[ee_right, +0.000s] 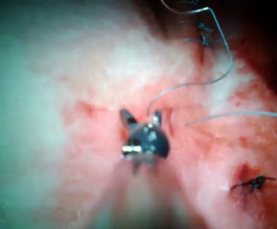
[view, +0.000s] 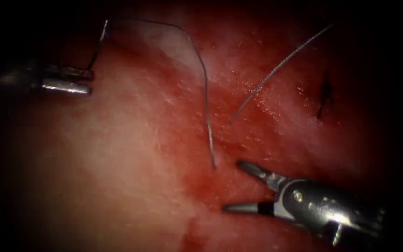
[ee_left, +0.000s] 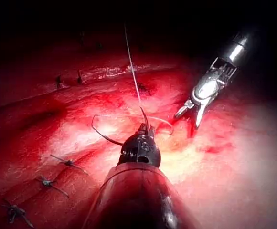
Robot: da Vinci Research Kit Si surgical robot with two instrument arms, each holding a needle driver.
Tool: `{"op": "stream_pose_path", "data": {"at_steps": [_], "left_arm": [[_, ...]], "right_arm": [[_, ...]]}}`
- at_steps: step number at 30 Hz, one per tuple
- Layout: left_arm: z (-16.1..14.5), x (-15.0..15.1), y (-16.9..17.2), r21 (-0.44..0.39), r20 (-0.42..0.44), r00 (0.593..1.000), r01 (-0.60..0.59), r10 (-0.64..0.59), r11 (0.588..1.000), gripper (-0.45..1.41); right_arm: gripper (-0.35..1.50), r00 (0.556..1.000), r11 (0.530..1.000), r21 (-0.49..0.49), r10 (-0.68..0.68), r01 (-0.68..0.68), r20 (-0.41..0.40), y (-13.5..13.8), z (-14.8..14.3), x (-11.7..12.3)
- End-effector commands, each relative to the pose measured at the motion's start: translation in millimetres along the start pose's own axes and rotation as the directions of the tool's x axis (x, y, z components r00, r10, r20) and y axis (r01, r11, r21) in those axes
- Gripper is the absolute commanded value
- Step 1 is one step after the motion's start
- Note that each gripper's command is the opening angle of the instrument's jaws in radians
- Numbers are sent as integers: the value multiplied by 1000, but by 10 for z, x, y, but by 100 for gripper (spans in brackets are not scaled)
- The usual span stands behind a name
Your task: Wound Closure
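Observation:
My left tool (view: 91, 77) sits at the far left, jaws shut on the dark curved needle (view: 98, 44), which rises free of the tissue (view: 117, 154). In the left wrist view the same tool (ee_left: 145, 128) holds the needle (ee_left: 105, 136). Thread (view: 204, 79) runs from the needle's top end, arcs right and drops into the tissue at the cut (view: 214, 166). A second strand (view: 281, 65) leaves the tissue and climbs to the upper right. My right tool (view: 234, 186) hovers just right of the thread's entry, jaws open and holding nothing (ee_left: 187, 120) (ee_right: 139, 117).
A finished stitch (view: 325, 93) lies at the right of the cut, also seen as a dark knot (ee_right: 253, 183). Several earlier knots (ee_left: 43, 181) line the closed part of the wound. Red fluid (view: 192, 233) wets the tissue along the cut.

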Motion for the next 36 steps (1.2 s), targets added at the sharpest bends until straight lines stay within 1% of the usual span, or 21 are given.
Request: {"op": "stream_pose_path", "data": {"at_steps": [1,7,8,9,10,11,12,16,19,22,25,29,32,36], "left_arm": [[11,0,2,-16,-7,1000,-2,2,1000,-45],[17,6,9,-34,-16,1000,-5,5,999,-45],[16,6,9,-34,-16,1000,-5,5,999,-45],[16,6,9,-34,-16,1000,-5,5,999,-45],[16,6,9,-35,-16,1000,-5,5,999,-45],[16,6,9,-35,-16,1000,-5,5,999,-45],[16,6,9,-35,-16,1000,-5,5,999,-45],[16,7,9,-36,-17,1000,-5,4,999,-45],[17,7,10,-36,-17,1000,-10,10,999,-45],[17,7,10,-39,-18,1000,-11,10,999,-45],[16,7,9,-43,-20,1000,-11,11,999,-45],[16,5,9,-44,-20,1000,-13,12,999,-45],[16,5,10,-43,-19,1000,-13,12,999,-45],[18,5,12,-41,-19,1000,-13,12,999,-45]], "right_arm": [[71,1000,1000,-6,0,0,0,4,18,-4],[68,1000,1000,-9,-10,10,1,9,48,-13],[61,1000,1000,-11,-10,10,1,9,51,-13],[49,1000,1000,-13,-11,11,1,9,53,-14],[17,1000,1000,-14,-11,11,1,9,54,-14],[-20,1000,1000,-14,-11,11,1,9,54,-14],[-35,1000,1000,-14,-11,11,1,9,54,-14],[-35,1000,1000,-20,-8,8,2,10,53,-12],[-35,1000,999,-50,-5,5,7,9,50,-10],[-35,1000,998,-56,-1,1,8,8,40,-7],[-35,1000,999,-46,7,-6,8,2,22,2],[-35,1000,1000,-20,17,-17,7,-19,-3,16],[-35,1000,1000,2,17,-17,10,-39,-12,22],[-35,1000,1000,31,5,-5,5,-67,-14,28]]}}
